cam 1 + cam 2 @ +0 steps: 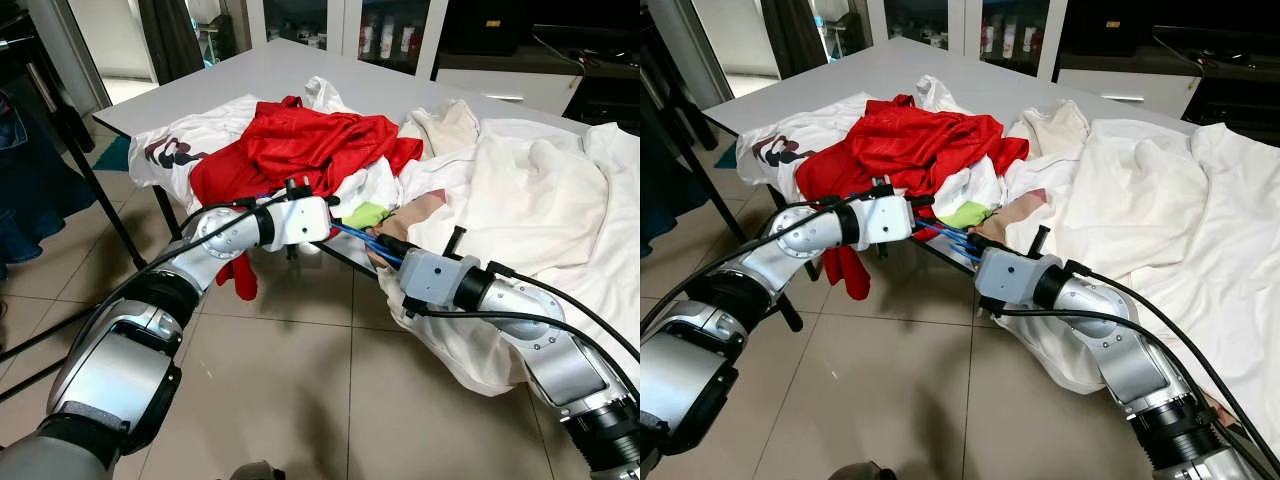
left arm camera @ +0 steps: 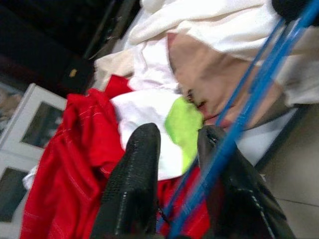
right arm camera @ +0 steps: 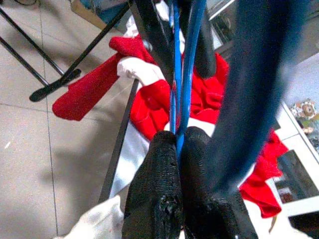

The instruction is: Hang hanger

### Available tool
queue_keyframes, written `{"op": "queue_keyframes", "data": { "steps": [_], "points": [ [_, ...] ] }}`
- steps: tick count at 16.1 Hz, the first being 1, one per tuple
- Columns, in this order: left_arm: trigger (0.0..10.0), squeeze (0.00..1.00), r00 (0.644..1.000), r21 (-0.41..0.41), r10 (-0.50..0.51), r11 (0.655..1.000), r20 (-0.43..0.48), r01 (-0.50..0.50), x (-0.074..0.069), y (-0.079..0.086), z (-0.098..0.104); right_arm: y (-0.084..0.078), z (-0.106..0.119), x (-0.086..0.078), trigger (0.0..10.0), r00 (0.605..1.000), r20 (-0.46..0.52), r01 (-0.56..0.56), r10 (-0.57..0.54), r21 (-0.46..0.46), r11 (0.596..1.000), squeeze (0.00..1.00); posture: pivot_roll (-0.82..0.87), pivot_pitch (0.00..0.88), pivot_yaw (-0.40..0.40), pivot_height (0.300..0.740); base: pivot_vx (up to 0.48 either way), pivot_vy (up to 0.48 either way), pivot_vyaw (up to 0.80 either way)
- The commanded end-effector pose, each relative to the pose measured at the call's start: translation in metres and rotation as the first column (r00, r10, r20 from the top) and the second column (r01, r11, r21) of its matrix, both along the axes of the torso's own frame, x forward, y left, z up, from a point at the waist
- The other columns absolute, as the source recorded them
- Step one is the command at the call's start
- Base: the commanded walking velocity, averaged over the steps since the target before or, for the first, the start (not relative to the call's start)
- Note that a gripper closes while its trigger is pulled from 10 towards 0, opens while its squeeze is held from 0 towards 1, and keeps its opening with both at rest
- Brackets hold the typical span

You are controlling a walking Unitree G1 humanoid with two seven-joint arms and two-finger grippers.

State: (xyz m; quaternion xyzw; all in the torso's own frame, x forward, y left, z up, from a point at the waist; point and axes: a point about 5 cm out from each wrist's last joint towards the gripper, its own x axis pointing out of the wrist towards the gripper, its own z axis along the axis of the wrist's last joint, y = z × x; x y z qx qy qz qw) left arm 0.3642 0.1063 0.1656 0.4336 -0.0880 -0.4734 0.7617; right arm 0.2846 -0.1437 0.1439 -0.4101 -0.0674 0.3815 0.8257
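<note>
A blue hanger point(image 1: 355, 240) spans the near table point(image 1: 230, 75) edge, pinched by the right gripper point(image 3: 177, 142); the left gripper point(image 2: 177, 137) straddles it, fingers spread. Behind crowd a red garment point(image 1: 300, 140) and white sheets point(image 1: 540, 190). The hanger's hook is hidden.

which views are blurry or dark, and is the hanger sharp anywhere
Both eye views are sharp and evenly lit, hanger thin but clear. Left wrist view is soft, with a dark corner. Right wrist view has a big blurred blue bar up close, though the wires at the right gripper are crisp.
</note>
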Motion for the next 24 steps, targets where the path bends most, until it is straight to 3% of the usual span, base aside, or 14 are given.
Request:
{"op": "queue_keyframes", "data": {
  "steps": [1, 3, 4, 7, 10, 13, 14, 15, 16, 17, 18, 20, 22, 24],
  "points": [
    [10.0, 1.00, 1.000, 0.018, -0.026, 0.999, -0.011, 0.026, -0.002, 0.005, 0.001, -0.009, 0.000, 0.005, 0.0, 0.999, 0.000, 0.050, -0.050, -0.029, 0.998, 0.00, 0.05, 0.000, 0.055, 0.740, 0.000, 0.000, 0.00],
    [10.0, 1.00, 0.999, 0.061, -0.040, 0.997, -0.006, 0.040, -0.003, 0.008, -0.001, -0.015, -0.001, 0.010, 0.0, 0.996, 0.001, 0.095, -0.095, -0.039, 0.995, 0.00, 0.05, 0.000, 0.055, 0.740, 0.000, 0.000, 0.00],
    [10.0, 0.00, 0.999, 0.068, -0.044, 0.997, -0.007, 0.044, -0.004, 0.009, -0.002, -0.017, 0.000, 0.011, 0.0, 0.994, -0.003, 0.109, -0.109, -0.035, 0.993, 0.00, 0.05, 0.000, 0.055, 0.740, 0.000, 0.000, 0.00],
    [10.0, 0.00, 0.998, 0.019, -0.056, 0.998, -0.020, 0.056, -0.005, 0.012, 0.002, -0.026, -0.003, 0.017, 0.0, 0.985, -0.017, 0.168, -0.170, -0.065, 0.984, 0.00, 0.05, 0.000, 0.049, 0.740, 0.000, 0.000, 0.00],
    [10.0, 0.00, 0.999, 0.030, -0.036, 0.999, -0.024, 0.036, -0.005, 0.019, 0.000, -0.030, -0.002, 0.019, 0.0, 0.982, -0.020, 0.186, -0.188, -0.067, 0.980, 0.00, 0.05, 0.000, 0.045, 0.740, 0.000, 0.000, 0.00],
    [10.0, 0.00, 0.996, -0.104, 0.083, 0.991, 0.033, -0.079, 0.004, 0.033, 0.017, -0.043, 0.006, 0.026, 0.0, 0.964, -0.049, 0.262, -0.262, -0.002, 0.965, 0.00, 0.05, 0.000, 0.044, 0.740, 0.000, 0.000, 0.00],
    [10.0, 0.00, 0.990, -0.224, 0.133, 0.967, 0.036, -0.122, 0.006, 0.034, 0.026, -0.048, 0.010, 0.029, 0.0, 0.953, -0.071, 0.299, -0.296, 0.044, 0.953, 0.00, 0.05, 0.000, 0.042, 0.740, 0.000, 0.000, 0.00],
    [10.0, 0.00, 0.987, -0.329, 0.158, 0.933, 0.022, -0.143, 0.006, 0.032, 0.027, -0.052, 0.013, 0.032, 1.9, 0.940, -0.105, 0.334, -0.324, 0.093, 0.938, 0.00, 0.05, 0.000, 0.038, 0.740, 0.000, 0.000, 0.00],
    [10.0, 0.00, 0.987, -0.346, 0.161, 0.927, 0.018, -0.145, 0.005, 0.031, 0.027, -0.053, 0.013, 0.032, 1.9, 0.938, -0.113, 0.340, -0.329, 0.104, 0.935, 0.00, 0.05, 0.000, 0.038, 0.740, 0.000, 0.000, 0.00],
    [10.0, 0.00, 0.986, -0.377, 0.166, 0.914, 0.003, -0.153, 0.004, 0.029, 0.024, -0.053, 0.013, 0.033, 8.5, 0.932, -0.140, 0.352, -0.335, 0.125, 0.928, 0.00, 0.05, 0.000, 0.036, 0.740, 0.000, 0.000, 0.00],
    [10.0, 0.00, 0.984, -0.420, 0.176, 0.892, -0.016, -0.166, 0.002, 0.028, 0.022, -0.052, 0.012, 0.033, 10.0, 0.922, -0.195, 0.368, -0.336, 0.163, 0.915, 0.00, 0.05, 0.000, 0.034, 0.740, 0.000, 0.000, 0.00],
    [10.0, 0.00, 0.977, -0.538, 0.198, 0.817, -0.078, -0.208, 0.000, 0.026, 0.018, -0.050, 0.011, 0.036, 10.0, 0.879, -0.361, 0.426, -0.310, 0.308, 0.851, 0.00, 0.05, 0.000, 0.031, 0.740, 0.000, 0.000, 0.00],
    [10.0, 0.00, 0.970, -0.613, 0.203, 0.752, -0.133, -0.241, -0.003, 0.023, 0.014, -0.049, 0.017, 0.040, 10.0, 0.859, -0.434, 0.462, -0.273, 0.424, 0.779, 0.00, 0.06, 0.000, 0.029, 0.740, 0.000, 0.000, 0.00],
    [10.0, 0.00, 0.953, -0.697, 0.213, 0.650, -0.215, -0.302, -0.006, 0.021, 0.010, -0.051, 0.031, 0.050, 10.0, 0.843, -0.467, 0.517, -0.268, 0.563, 0.645, 0.00, 0.07, 0.000, 0.025, 0.740, 0.000, 0.000, 0.00]
  ]
}}
